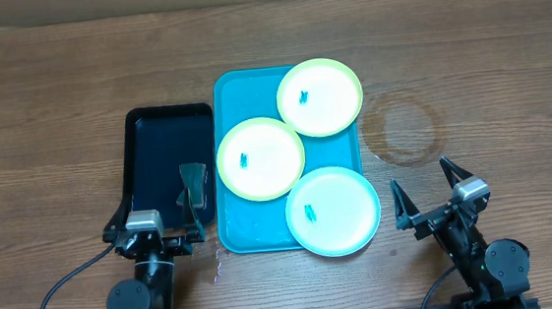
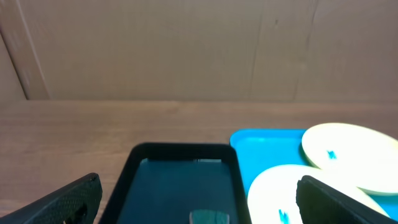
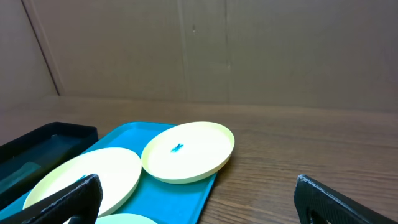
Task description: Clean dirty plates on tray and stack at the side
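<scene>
Seen from overhead with twelve o'clock at the far edge of the wooden table (image 1: 54, 93), the turquoise tray (image 1: 237, 93) lies at the centre with all three plates on it. One yellow-green plate (image 1: 320, 97) sits at the tray's one o'clock corner, its rim hanging out past the tray's right edge. A second yellow-green plate (image 1: 261, 159) lies toward nine o'clock, flat inside the tray. The light blue plate (image 1: 333, 211) fills the five o'clock corner and overhangs the tray's rim there. The three plates' edges meet or nearly meet, and each carries a small blue smudge on its pale centre. Just beside the tray at its nine o'clock stands a black tray (image 1: 162, 144) holding a small dark teal tool (image 1: 194, 186) at its near right corner. A faint round mark (image 1: 405, 132) shows on the wood at the tray's three o'clock. The left gripper (image 1: 159, 205) hangs over the black tray's near end, jaws spread wide and holding nothing. The right gripper (image 1: 421, 178) waits at four o'clock of the tray, clear of the plates, jaws likewise spread and empty.
</scene>
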